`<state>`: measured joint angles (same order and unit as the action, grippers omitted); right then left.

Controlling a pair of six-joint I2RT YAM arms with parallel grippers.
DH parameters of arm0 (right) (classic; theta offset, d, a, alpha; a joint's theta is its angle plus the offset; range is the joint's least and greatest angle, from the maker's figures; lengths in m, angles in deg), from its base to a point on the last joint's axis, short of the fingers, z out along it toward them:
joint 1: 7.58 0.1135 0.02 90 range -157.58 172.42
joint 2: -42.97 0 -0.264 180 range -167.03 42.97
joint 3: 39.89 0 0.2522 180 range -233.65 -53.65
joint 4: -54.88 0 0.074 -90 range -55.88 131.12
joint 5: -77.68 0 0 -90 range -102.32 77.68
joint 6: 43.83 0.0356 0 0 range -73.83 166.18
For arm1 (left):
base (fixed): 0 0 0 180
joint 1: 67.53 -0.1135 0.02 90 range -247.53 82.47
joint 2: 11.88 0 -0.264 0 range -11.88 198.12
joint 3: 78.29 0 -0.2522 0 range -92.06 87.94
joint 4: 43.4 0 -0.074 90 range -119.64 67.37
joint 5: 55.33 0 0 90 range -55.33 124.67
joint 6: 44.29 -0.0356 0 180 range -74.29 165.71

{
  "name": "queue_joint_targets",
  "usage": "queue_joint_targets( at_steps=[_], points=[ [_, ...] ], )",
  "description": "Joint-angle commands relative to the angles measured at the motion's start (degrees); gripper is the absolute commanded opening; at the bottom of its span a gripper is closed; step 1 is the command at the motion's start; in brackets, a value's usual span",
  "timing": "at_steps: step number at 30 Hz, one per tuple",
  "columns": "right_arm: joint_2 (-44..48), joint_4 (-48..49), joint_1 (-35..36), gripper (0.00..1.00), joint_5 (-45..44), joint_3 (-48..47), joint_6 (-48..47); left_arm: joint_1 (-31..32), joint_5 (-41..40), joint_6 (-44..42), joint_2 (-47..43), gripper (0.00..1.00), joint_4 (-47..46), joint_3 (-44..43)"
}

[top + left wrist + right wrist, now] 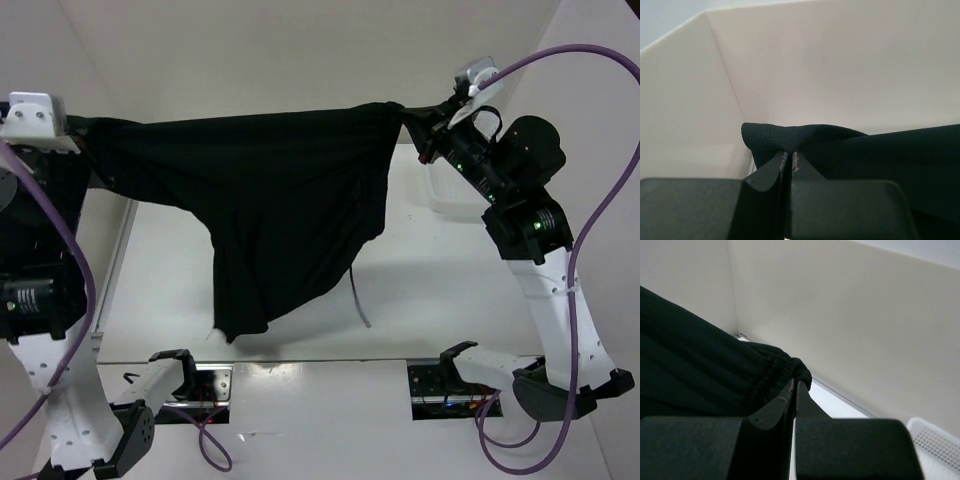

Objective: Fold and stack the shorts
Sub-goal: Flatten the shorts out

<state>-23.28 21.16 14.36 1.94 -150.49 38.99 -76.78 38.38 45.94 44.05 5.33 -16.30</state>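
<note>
The black shorts (270, 200) hang stretched in the air between my two grippers, legs drooping toward the table. A thin drawstring (360, 295) dangles below them. My left gripper (82, 140) is shut on the left corner of the shorts; in the left wrist view the fabric (790, 137) bunches above its closed fingertips (791, 159). My right gripper (412, 118) is shut on the right waistband corner; in the right wrist view the gathered waistband (775, 370) sits at its closed fingertips (794, 386).
A white lattice basket (450, 195) stands on the table at the back right, under my right arm; its corner shows in the right wrist view (935, 440). White walls enclose the table on the left, back and right.
</note>
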Motion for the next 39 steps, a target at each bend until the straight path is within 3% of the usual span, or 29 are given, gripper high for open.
queue_joint_targets(
  at_steps=[1,8,12,13,14,15,16,17,19,21,23,24,25,28,30,34,39],
  points=[
    [2.1,6.2,-0.6,0.0,-4.6,2.9,2.1,-0.3,-0.3,-0.2,6.4,0.0,-3.1,2.4],
    [-3.7,14.5,-0.6,0.0,-10.5,11.8,2.1,1.3,2.4,-0.2,21.0,0.0,-6.7,6.8],
    [-14.4,17.1,-0.6,0.0,-12.2,15.5,5.4,3.0,2.5,-0.2,33.3,0.0,-8.8,7.3],
    [-17.0,18.0,-0.6,0.21,-13.6,16.1,6.6,3.0,1.9,-0.2,40.1,0.0,-8.8,5.0],
    [-19.9,19.1,-0.6,0.49,-14.7,16.1,7.9,3.0,1.3,-0.2,43.8,0.0,-8.8,2.8],
    [-23.0,20.5,-0.6,0.8,-15.3,13.5,8.9,3.0,-0.4,-0.2,51.9,0.08,-8.0,-0.4],
    [-29.6,20.5,-0.6,0.97,-15.3,11.3,9.5,3.0,-1.3,-0.2,55.8,0.21,-6.8,-4.3],
    [-32.7,19.9,-0.6,1.0,-17.2,8.6,9.5,3.0,-1.9,-0.2,59.5,0.43,-2.6,-14.6],
    [-41.3,14.7,-1.1,1.0,-19.3,-3.1,9.5,3.0,-0.7,-0.2,66.8,0.69,2.5,-24.5],
    [-44.5,10.6,-1.1,1.0,-22.2,-11.5,8.9,3.5,2.2,-0.2,64.0,0.73,4.6,-26.1],
    [-43.6,10.6,-1.6,1.0,-20.3,-11.0,8.2,4.2,3.6,-0.2,57.5,0.75,0.6,-18.0],
    [-42.6,9.6,-1.6,1.0,-18.9,-8.0,8.2,6.0,4.1,-0.2,49.6,0.75,-0.8,-12.2],
    [-41.2,8.4,-2.2,1.0,-17.9,-5.5,8.2,7.4,4.1,-0.2,46.0,0.75,-1.1,-0.5],
    [-34.8,7.1,-2.2,1.0,-14.7,7.7,8.2,12.7,3.3,-0.2,37.9,0.71,7.3,12.4],
    [-30.0,6.6,-2.8,0.92,-14.7,16.9,8.2,16.2,4.0,-0.2,33.7,0.69,9.9,25.3],
    [-24.4,6.1,-3.4,0.82,-14.1,28.0,8.8,25.0,3.4,-0.2,29.3,0.69,8.4,38.7],
    [-22.5,7.0,-3.9,0.82,-13.6,37.3,10.4,35.3,-1.3,-0.2,30.2,0.71,4.2,45.0]
  ],
)
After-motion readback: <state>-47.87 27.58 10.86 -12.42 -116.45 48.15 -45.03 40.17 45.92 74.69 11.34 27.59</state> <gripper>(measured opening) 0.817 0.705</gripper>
